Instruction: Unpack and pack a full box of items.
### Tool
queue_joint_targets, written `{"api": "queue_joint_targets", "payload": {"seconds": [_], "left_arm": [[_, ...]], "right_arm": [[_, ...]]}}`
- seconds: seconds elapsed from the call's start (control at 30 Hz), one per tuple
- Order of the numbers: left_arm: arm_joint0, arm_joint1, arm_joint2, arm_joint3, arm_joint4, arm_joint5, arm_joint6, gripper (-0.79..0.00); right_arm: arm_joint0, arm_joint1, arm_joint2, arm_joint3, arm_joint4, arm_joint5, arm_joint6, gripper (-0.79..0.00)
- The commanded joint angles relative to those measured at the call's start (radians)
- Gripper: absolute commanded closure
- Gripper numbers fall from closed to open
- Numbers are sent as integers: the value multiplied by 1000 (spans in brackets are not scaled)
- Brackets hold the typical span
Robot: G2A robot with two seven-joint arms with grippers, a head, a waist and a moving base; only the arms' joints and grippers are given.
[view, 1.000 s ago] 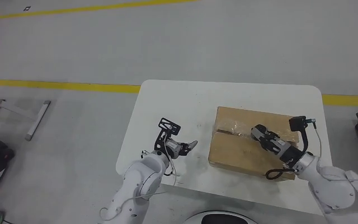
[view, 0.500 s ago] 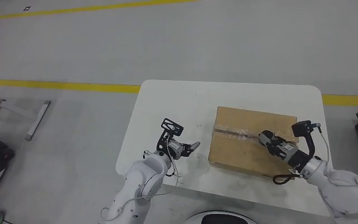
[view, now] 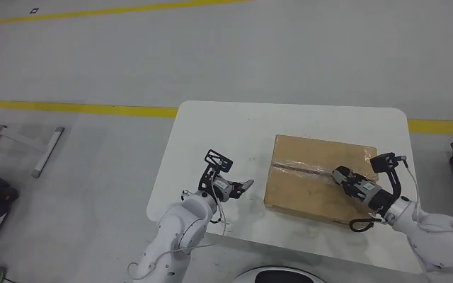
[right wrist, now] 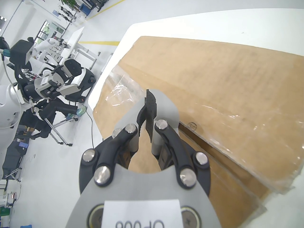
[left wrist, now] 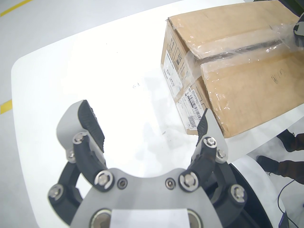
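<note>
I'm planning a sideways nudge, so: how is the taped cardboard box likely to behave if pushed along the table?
The box is wide and low, flat on the table, so it would probably slide rather than tip. Its walls look square, likely stiff. The glossy tape over its seam may be slippery to press.

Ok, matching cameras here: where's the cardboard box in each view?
Top view: cardboard box on the white table, under the right gripper.
Left wrist view: box beyond the left gripper's open jaws, corner toward the camera.
Right wrist view: box directly beneath the right gripper's shut jaws.
Shared landmark: the clear-taped seam along its top.
</note>
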Motion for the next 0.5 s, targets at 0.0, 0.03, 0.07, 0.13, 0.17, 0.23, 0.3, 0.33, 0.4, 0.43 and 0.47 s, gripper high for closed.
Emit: {"api": "queue_joint_targets", "payload": {"seconds": [0.0,0.03,0.07,0.13,0.17,0.23,0.3,0.33,0.4,0.43,0.47], "left_arm": [[0,0,0,0,0,0,0,-785],[0,0,-1,-1,-1,0,-1,-785],[0,0,-2,-2,0,0,0,-785],[1,1,-2,-4,0,1,0,-785],[1,1,-3,-5,-1,1,-1,-785],[0,1,-3,-7,1,-1,-2,-785],[-1,1,-3,-10,1,-2,-3,-785],[-2,1,-2,-10,3,-3,-4,-785],[-3,1,0,-12,5,-5,-7,-785],[-3,1,0,-12,5,-5,-7,-785],[-3,1,0,-12,5,-5,-7,-785]], "right_arm": [[3,0,-5,8,-5,4,-1,0],[5,0,-7,13,-7,6,-1,0],[7,1,-8,17,-10,8,-1,0],[9,1,-11,23,-14,9,-1,0],[11,1,-11,25,-16,10,-1,0],[13,2,-11,29,-17,11,-3,0],[15,2,-12,35,-20,12,-5,0],[16,2,-13,38,-22,12,-6,0],[18,3,-17,44,-24,12,-9,0],[19,3,-19,47,-26,13,-9,0],[21,3,-22,50,-27,13,-10,0]]}}
